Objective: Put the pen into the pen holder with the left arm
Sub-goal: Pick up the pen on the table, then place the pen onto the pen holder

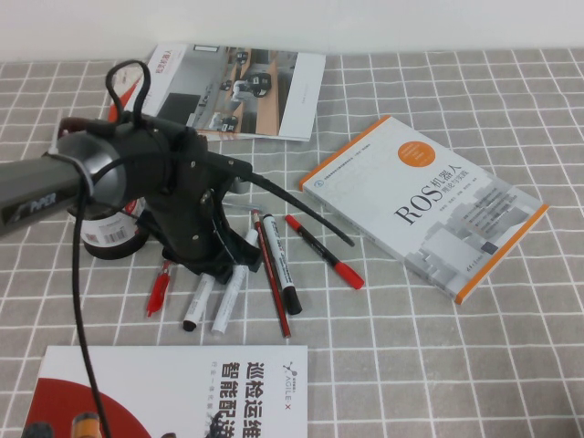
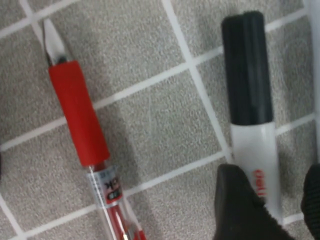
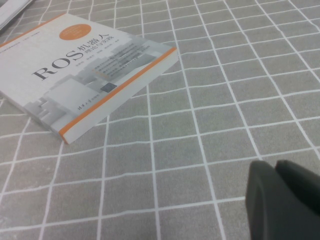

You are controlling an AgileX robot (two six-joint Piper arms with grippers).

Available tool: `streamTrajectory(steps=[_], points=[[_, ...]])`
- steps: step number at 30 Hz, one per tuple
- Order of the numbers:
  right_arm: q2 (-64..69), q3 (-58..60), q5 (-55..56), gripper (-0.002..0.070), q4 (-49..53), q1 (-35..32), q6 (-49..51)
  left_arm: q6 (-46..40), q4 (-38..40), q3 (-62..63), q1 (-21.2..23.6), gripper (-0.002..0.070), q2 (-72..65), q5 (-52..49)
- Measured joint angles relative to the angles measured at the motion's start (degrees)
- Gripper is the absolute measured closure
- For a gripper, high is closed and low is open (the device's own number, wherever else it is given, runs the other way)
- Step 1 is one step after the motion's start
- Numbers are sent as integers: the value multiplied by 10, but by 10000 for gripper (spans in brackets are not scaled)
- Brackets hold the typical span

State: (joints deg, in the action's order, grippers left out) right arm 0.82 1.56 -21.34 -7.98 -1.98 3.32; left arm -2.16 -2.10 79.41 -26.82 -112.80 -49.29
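Observation:
The pen (image 1: pixel 195 307) lies on the grey checked cloth among several pens, its black cap towards the near side. In the left wrist view its white barrel (image 2: pixel 252 145) runs between my fingers. My left gripper (image 1: pixel 222 265) is down over the pens and open (image 2: pixel 272 180), straddling the barrel: one finger (image 2: pixel 237 205) is against it and the other (image 2: pixel 312 197) stands apart. The pen holder (image 1: pixel 111 234), a black mesh cup with a barcode label, stands left of the pens, mostly hidden by the left arm (image 1: pixel 55 192). My right gripper (image 3: pixel 272 170) is shut and empty above bare cloth.
A red pen (image 1: pixel 158 290) (image 2: pixel 77 112) lies just left of the pen and an all-white marker (image 1: pixel 228 299) just right. Further right are a thin red pen (image 1: pixel 272 276), a black-ended marker (image 1: pixel 282 265) and another red pen (image 1: pixel 325 252). The ROS book (image 1: pixel 429 205) (image 3: pixel 90 70), a brochure (image 1: pixel 239 88) and a booklet (image 1: pixel 182 392) lie around.

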Motion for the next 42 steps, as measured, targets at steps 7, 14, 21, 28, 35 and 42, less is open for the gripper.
streamTrajectory(steps=[7, 14, 21, 28, 35, 42], points=[[0, 0, 0, 691, 0, 0, 0, 2, 0, 28, 0, 459, -22, -52], [0, 0, 0, 691, 0, 0, 0, 3, 0, 31, 0, 501, -25, -62], [0, 0, 0, 692, 0, 0, 0, 3, 0, 32, -1, 555, -25, -65], [0, 0, 0, 692, 0, 0, 0, -8, 0, 32, -1, 555, 30, -59], [0, 0, 0, 691, 0, 0, 0, -12, 0, -77, -1, 555, 215, 101], [0, 0, 0, 691, 0, 0, 0, -12, -13, -266, -1, 555, 379, 378]])
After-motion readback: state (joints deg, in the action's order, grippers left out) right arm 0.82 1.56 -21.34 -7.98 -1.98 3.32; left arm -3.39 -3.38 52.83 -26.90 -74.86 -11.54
